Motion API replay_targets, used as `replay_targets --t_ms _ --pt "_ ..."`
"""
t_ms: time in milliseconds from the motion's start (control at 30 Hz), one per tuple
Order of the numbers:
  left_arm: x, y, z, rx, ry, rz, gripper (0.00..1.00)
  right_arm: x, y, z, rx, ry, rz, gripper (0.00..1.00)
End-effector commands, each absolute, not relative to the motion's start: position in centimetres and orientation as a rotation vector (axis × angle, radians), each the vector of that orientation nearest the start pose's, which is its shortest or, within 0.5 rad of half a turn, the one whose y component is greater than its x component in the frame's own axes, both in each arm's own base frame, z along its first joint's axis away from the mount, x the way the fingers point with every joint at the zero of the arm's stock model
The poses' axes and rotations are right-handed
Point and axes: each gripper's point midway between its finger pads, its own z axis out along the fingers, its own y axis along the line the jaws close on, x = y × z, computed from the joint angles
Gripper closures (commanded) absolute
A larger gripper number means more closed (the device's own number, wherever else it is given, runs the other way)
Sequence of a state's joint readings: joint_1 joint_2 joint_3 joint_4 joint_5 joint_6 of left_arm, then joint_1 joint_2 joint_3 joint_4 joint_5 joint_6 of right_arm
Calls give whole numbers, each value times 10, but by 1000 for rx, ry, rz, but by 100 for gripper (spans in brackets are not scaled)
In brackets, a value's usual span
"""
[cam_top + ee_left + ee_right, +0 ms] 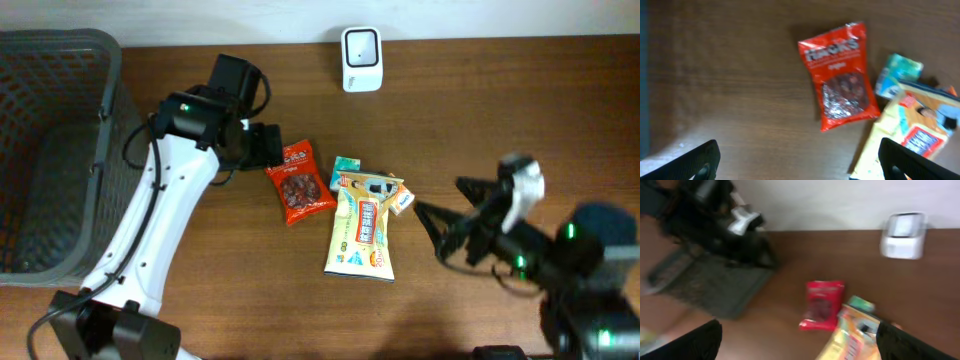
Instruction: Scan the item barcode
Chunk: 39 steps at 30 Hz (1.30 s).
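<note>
Table (pixel 520 100): brown wood grain, smooth, with a low sheen. Centre of the overhead frame, the red bag (pixel 840 75) is shiny plastic film, crinkled, with glare coming off its clear window. Right beside it, the yellow pack (pixel 363 235) is glossy printed film too. The small teal pack (pixel 897 75) is too blurred to call. Top centre, the scanner (pixel 360 58): smooth white plastic, dark glossy face. Upper left, the basket (pixel 60 40): grey plastic mesh, matt. Left arm (pixel 150 215): smooth white shell, matt black joints.

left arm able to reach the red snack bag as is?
Probably yes. The left gripper hovers open right beside the red snack bag, which lies uncovered with nothing between them.
</note>
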State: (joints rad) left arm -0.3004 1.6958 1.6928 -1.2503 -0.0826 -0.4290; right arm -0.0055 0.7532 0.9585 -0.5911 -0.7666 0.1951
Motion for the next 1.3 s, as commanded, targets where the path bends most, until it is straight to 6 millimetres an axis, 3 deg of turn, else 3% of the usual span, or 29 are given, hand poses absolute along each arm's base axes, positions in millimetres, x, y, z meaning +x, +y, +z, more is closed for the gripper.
replay_targets --t_ms 0,33,100,133,167,200,267,333,400,467,533,633,767,867,933,1000,1167,1267 --pt "366 -79 198 -287 2801 7 1 229 162 360 -571 1838 1367 2" --pt "365 -79 197 -287 2804 9 1 241 164 357 -528 1866 1438 1" --pt "365 -78 197 -289 2802 17 1 267 172 326 -426 1998 1452 2" --pt "366 -75 198 -292 2795 40 1 282 175 295 -315 2139 1339 2" --pt "366 -70 198 -300 2788 75 1 297 168 244 -115 2364 1065 2" --pt "366 -67 198 -307 2790 86 1 299 162 215 5 2490 879 2" --pt "366 -58 198 -346 2790 100 1 295 160 185 80 2621 661 4" --pt "368 -41 197 -472 2773 98 1 293 158 152 159 2719 331 11" --pt "367 -29 197 -517 2775 108 1 293 175 132 112 2734 210 11" --pt "366 -25 196 -529 2778 114 1 291 199 112 40 2758 202 11" --pt "366 -25 197 -529 2778 114 1 290 208 92 -18 2767 106 11" --pt "366 -25 197 -529 2777 113 1 284 214 70 -94 2792 2 13" --pt "369 -26 197 -529 2767 108 1 281 218 68 -203 2744 -99 19" --pt "369 -26 197 -529 2768 109 1 278 221 57 -229 2771 -107 19" --pt "369 -26 197 -528 2768 108 1 273 236 41 -249 2828 -19 19" --pt "369 -26 197 -528 2769 108 1 275 238 35 -251 2840 -37 19" --pt "368 -26 197 -528 2772 110 1 296 256 43 -233 2808 -22 19" --pt "365 -25 196 -529 2784 117 1 294 241 29 -203 2854 -152 19"
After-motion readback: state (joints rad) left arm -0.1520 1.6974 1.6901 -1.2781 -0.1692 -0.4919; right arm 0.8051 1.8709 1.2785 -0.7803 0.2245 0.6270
